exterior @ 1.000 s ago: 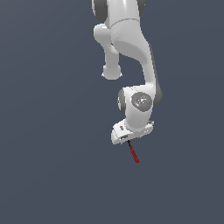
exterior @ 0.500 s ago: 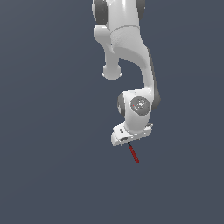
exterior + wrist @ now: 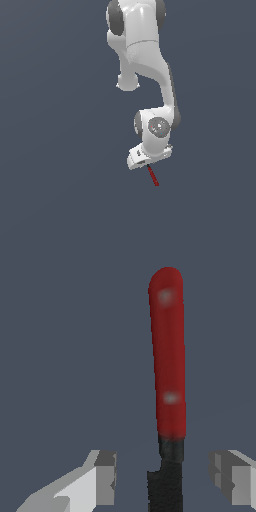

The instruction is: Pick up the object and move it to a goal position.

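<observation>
On plain dark grey ground, hand (image 3: pixel 162 478) open, fingers apart astride rod (image 3: pixel 168 363), black end between them

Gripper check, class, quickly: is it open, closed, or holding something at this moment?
Gripper: open. Its fingers stand apart on either side of the rod, at its black half, with gaps showing; nothing is gripped yet.

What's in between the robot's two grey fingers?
In the wrist view, the black end of the thin red-and-black rod sits between the fingers, with gaps on both sides.
</observation>
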Controlling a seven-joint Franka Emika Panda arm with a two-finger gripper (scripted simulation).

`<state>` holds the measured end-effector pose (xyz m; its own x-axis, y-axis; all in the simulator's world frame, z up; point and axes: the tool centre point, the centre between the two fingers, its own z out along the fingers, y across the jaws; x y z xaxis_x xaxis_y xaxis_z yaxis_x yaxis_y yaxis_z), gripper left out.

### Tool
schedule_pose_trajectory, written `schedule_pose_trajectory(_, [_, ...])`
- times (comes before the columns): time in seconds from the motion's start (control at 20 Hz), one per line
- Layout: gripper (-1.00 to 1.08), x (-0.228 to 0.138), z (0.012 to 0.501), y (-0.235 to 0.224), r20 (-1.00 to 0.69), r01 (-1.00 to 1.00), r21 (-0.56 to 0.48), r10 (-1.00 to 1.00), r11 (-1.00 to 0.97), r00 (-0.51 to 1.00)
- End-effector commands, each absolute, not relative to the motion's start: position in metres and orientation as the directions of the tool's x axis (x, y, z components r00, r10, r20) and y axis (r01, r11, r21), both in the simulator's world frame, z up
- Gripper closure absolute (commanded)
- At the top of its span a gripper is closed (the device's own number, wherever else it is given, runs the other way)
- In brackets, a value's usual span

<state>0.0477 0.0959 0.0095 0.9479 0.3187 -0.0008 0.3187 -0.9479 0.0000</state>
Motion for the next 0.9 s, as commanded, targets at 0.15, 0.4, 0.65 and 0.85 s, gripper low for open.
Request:
schedule_pose_trajectory(0.15, [1.08,0.0482,0.0079,0.0959,0.0,0.318,0.0,0.318,-0.948,0.948])
schedule_pose_trajectory(0.4, [1.08,0.0482,0.0079,0.0959,0.0,0.318,0.0,0.318,-0.948,0.948])
schedule_pose_trajectory(0.65, [1.08,0.0503,0.0095,0.098,0.001,0.318,0.0,0.318,-0.948,0.948])
schedule_pose_trajectory(0.85, [1.08,0.056,0.0095,0.1034,0.001,0.318,0.0,0.318,-0.948,0.948])
